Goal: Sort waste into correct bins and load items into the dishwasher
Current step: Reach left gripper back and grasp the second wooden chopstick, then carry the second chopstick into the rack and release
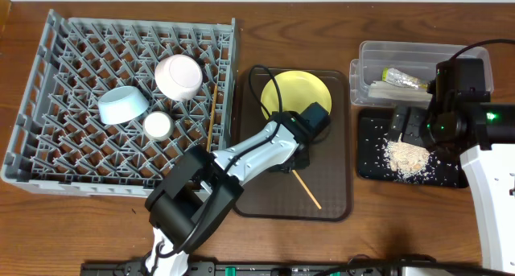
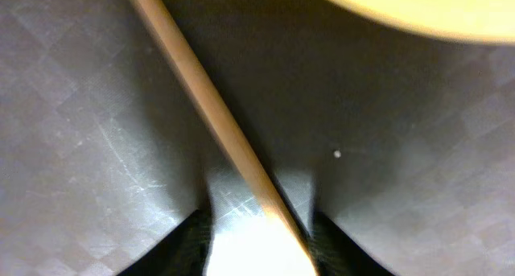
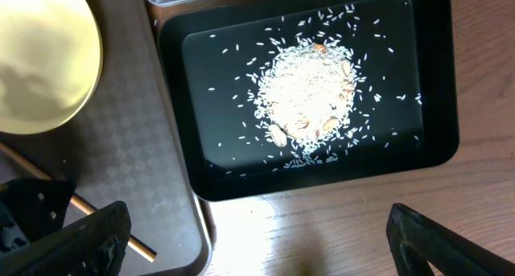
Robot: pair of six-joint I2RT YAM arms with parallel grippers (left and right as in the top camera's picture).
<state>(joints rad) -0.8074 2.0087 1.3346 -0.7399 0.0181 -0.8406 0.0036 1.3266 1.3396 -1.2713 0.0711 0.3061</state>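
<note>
Seen from overhead, a wooden tabletop (image 1: 96, 220) carries a large grey dish rack (image 1: 48, 159) on the left, a brown serving tray (image 1: 338, 187) in the middle, and two bins on the right. In the rack you have a pale pink bowl (image 1: 178, 75), a light blue bowl (image 1: 122, 105), a small white cup (image 1: 158, 125), and one wooden chopstick (image 1: 211, 121) standing against the pegs near the rack's right edge. The yellow plate (image 1: 295, 95) sits at the far end of the brown tray. Your left arm reaches across this tray, low over a second chopstick (image 1: 306, 188) that lies flat and slanted on it, just nearer than the plate. In the left wrist view this chopstick runs diagonally between your left fingers (image 2: 173, 248), which stand apart on either side of it with tray surface showing in the gaps; the view is blurred, and the plate's rim shows at the top right. On the right, the clear tub (image 1: 378, 55) holds the green-yellow wrapper (image 1: 405, 77) and white paper pieces (image 1: 385, 88). Just nearer than it, the black tray (image 1: 370, 159) holds the beige rice pile (image 1: 405, 156), with loose grains scattered around it. Your right fingers (image 3: 72, 236) hang above that tray, spread wide apart, with nothing between them.
</note>
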